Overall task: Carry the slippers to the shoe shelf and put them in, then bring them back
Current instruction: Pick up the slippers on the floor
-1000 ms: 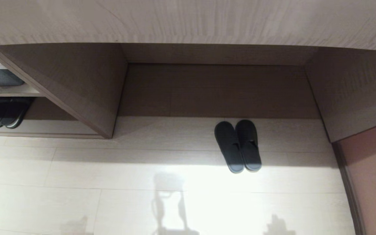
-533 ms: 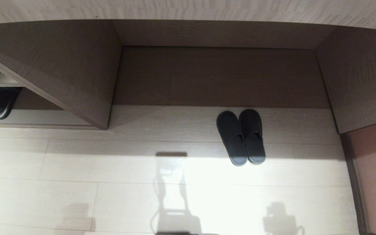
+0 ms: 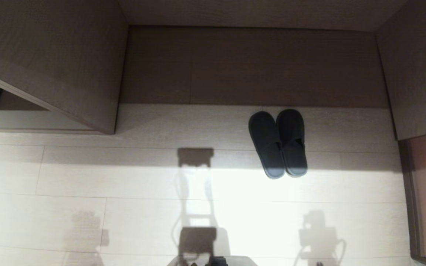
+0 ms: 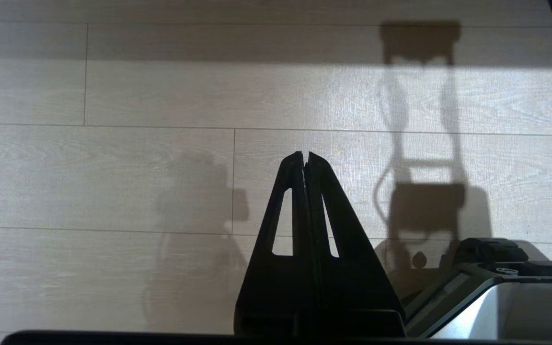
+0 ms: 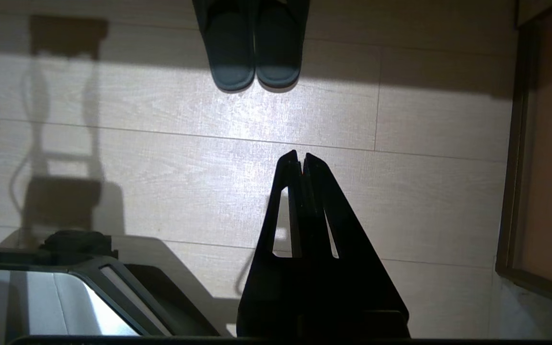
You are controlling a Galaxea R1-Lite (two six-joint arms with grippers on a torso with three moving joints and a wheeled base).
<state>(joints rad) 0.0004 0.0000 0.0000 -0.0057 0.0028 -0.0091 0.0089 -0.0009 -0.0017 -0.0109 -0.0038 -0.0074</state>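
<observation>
Matt dark slippers (image 3: 279, 143) sit on glossy pale wood-grain floor (image 3: 124, 177) planks.

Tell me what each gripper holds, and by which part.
Nothing. The left gripper and right gripper are both shut on empty air above the floor; the slippers lie untouched.

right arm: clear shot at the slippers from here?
Probably yes. The right gripper, jaws shut, hangs over bare floor with nothing between it and the slippers, though they lie some way ahead, so it must open and reach.
</observation>
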